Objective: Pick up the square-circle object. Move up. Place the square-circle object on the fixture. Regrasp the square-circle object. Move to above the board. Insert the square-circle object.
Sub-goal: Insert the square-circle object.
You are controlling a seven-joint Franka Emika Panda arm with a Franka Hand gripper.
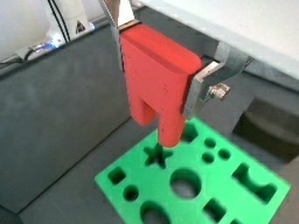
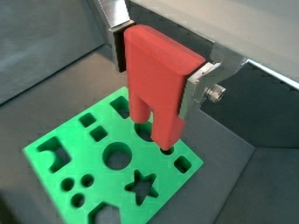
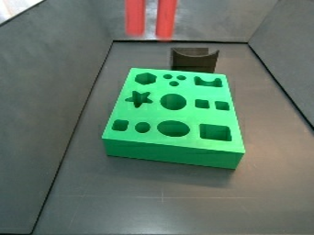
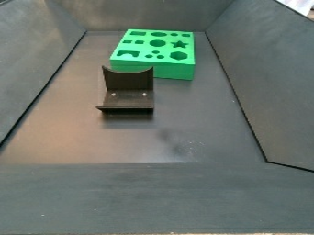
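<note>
Dark bin floor (image 4: 185, 138) | claw (image 2: 158, 66) pinching square-circle object (image 1: 158, 74) above board (image 3: 172, 110) | fixture (image 4: 127, 89) apart

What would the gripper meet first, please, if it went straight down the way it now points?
Most likely the green board. The gripper holds the red peg prongs down above it, so the prongs would arrive first, near the star hole. Which hole or surface exactly is unclear.
</note>
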